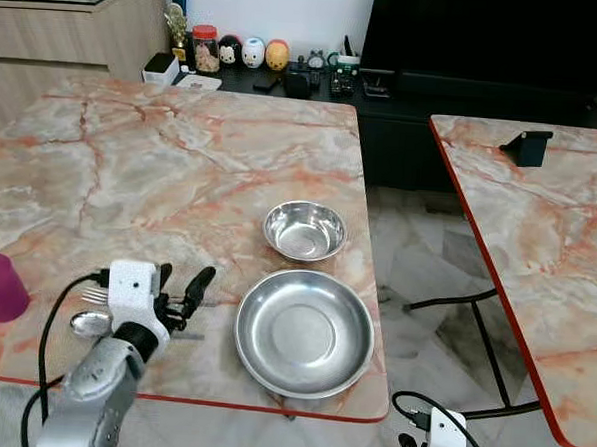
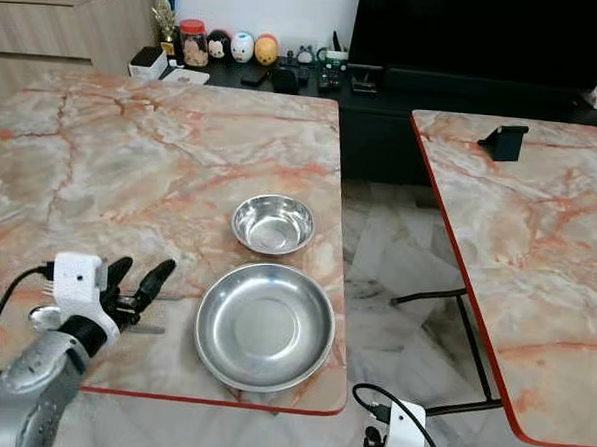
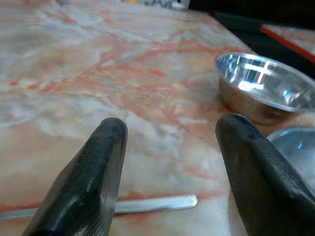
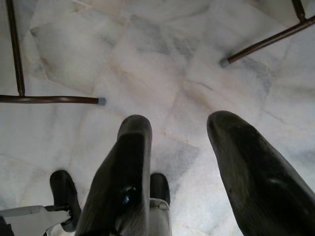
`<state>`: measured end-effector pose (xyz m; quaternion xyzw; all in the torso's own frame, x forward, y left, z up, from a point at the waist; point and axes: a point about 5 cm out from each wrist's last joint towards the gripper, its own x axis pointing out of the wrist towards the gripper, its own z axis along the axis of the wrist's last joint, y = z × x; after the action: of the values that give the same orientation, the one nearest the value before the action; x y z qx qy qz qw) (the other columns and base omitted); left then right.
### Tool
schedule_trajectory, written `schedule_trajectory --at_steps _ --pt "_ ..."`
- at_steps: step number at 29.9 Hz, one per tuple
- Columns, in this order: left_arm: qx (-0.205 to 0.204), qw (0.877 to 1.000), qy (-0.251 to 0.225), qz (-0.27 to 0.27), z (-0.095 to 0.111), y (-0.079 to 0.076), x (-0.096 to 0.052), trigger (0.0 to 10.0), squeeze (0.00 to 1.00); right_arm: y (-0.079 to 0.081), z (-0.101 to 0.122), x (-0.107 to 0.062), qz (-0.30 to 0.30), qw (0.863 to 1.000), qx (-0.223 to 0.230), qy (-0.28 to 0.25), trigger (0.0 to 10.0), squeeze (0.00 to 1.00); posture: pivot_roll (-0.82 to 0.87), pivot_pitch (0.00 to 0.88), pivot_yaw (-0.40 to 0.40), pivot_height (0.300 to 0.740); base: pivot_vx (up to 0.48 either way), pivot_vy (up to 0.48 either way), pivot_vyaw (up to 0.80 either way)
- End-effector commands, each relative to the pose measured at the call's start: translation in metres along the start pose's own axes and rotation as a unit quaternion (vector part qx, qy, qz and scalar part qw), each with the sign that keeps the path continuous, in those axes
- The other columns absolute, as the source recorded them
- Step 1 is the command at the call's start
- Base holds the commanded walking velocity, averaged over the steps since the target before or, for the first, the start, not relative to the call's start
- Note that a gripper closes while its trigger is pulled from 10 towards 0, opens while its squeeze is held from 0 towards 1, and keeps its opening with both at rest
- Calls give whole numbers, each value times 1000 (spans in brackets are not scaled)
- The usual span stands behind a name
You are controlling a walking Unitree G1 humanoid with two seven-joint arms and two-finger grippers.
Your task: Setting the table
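A: Where's the left pincer point(image 1: 182, 290)?
B: Low over the bench point(image 1: 161, 166), at nine o'clock from the plate point(image 1: 305, 333), fingers spread and holding nothing. A utensil handle point(image 3: 152, 203) lies flat just beneath them.
A: And the bowl point(image 1: 304, 231)?
B: At twelve o'clock from the plate, just beside it. A spoon point(image 1: 90, 323) and fork point(image 1: 93, 295) lie by the wrist.
A: Right pincer point(image 4: 179, 142)?
B: Released, hanging over the floor point(image 4: 162, 64).
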<state>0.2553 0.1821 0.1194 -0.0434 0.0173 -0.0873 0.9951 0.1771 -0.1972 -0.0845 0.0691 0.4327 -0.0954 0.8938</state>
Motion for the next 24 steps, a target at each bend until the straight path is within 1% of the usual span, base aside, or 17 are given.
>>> schedule_trajectory --at_steps 1,3,6,13,21,22,24 --pt "-2 1000 -16 -3 6 -5 5 10000 0 0 0 0 0 1000 0 4 10000 0 102 0 -49 740 0 0 0" --pt "-6 1000 -20 -1 5 -7 9 10000 0 0 -1 0 -2 1000 2 3 10000 0 97 0 -47 740 0 0 0" --pt "-1 1000 -24 0 6 -6 10 10000 0 0 -1 0 -2 1000 2 4 10000 0 97 0 -47 740 0 0 0" --pt "1 1000 -29 8 6 -4 10 10000 0 0 -2 0 -1 1000 0 6 10000 0 96 0 -47 740 0 -309 0" --pt "-1 1000 -30 -1 4 -9 13 10000 0 -1 -3 -1 -1 1000 -2 7 10000 0 94 0 -48 740 0 0 0" --pt "8 1000 -26 -5 3 -9 14 10000 0 -1 -3 -1 -1 1000 -2 8 10000 0 93 0 -48 740 0 0 0" --pt "13 1000 -26 -1 2 -8 14 10000 0 -1 -3 -1 0 1000 -2 8 10000 0 93 0 -48 740 0 -480 0"
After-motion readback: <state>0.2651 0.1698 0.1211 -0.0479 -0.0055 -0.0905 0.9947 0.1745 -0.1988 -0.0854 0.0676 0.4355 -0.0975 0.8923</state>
